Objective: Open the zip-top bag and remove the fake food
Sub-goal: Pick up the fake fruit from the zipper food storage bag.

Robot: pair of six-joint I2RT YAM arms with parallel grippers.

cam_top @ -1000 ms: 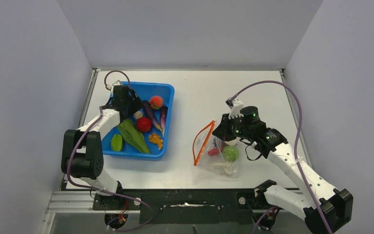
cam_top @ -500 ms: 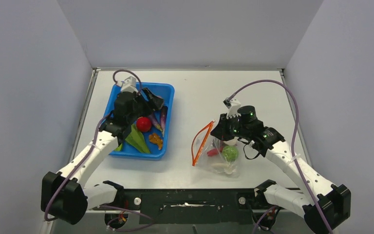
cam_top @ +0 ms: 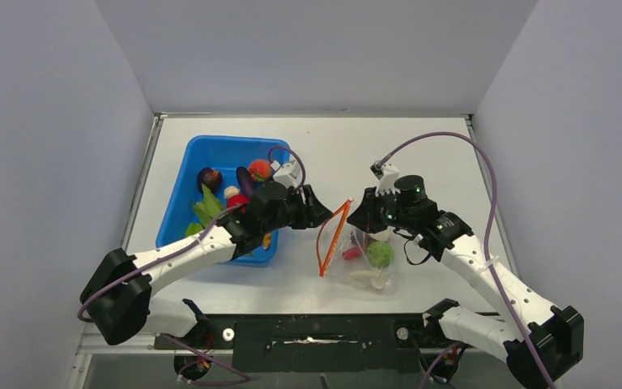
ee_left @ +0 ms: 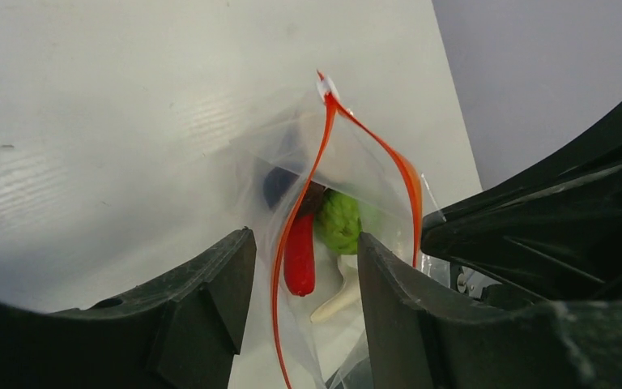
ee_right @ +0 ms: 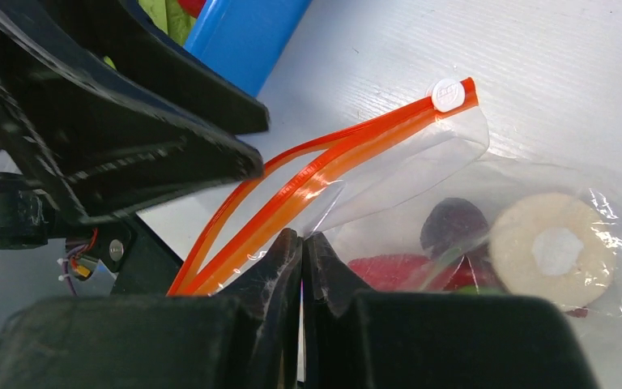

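- Pincer on the right: clenches the clear film of the zip-top bag, fingers pressed flat together just under the orange-red zipper strip.
- Holds that side of the mouth up, while the bag's lower part rests on the white desk below and ahead of this pincer.
- Left pincer: stands released, fingers apart, one on either side of the strip's near lip, touching neither lip as far as its wrist view shows.
- Faces the gaping mouth head-on, with the white slider tab at the strip's far end from this pincer.
- Shows fake food inside the bag just past the left pincer's tips: red piece, green bumpy ball, dark purple piece.
- Shows white mushroom well to the right of the right pincer's fingers, in its own view, behind the film.
- Sits behind the left pincer, beside its forearm: blue bin with other toy pieces.
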